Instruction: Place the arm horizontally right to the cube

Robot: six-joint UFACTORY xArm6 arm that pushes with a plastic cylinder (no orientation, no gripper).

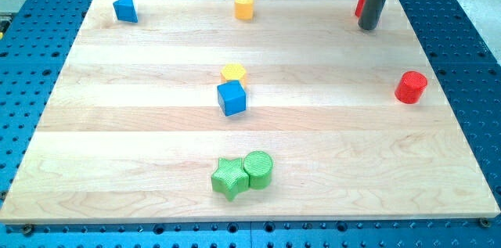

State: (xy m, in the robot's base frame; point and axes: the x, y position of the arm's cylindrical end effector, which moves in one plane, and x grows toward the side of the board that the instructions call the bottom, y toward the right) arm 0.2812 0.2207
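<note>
A blue cube [232, 98] lies near the middle of the wooden board [141, 146], touching a yellow block [233, 73] just above it. My rod comes down at the view's top right and my tip [368, 26] rests on the board there, far to the right of the cube and above it. A red block [359, 7] is mostly hidden behind the rod; its shape cannot be made out.
A blue block [125, 8] sits at the top left. A yellow heart-like block [245, 5] sits at the top middle. A red cylinder [411, 87] is at the right. A green star [229, 178] and a green cylinder [258, 169] touch near the bottom.
</note>
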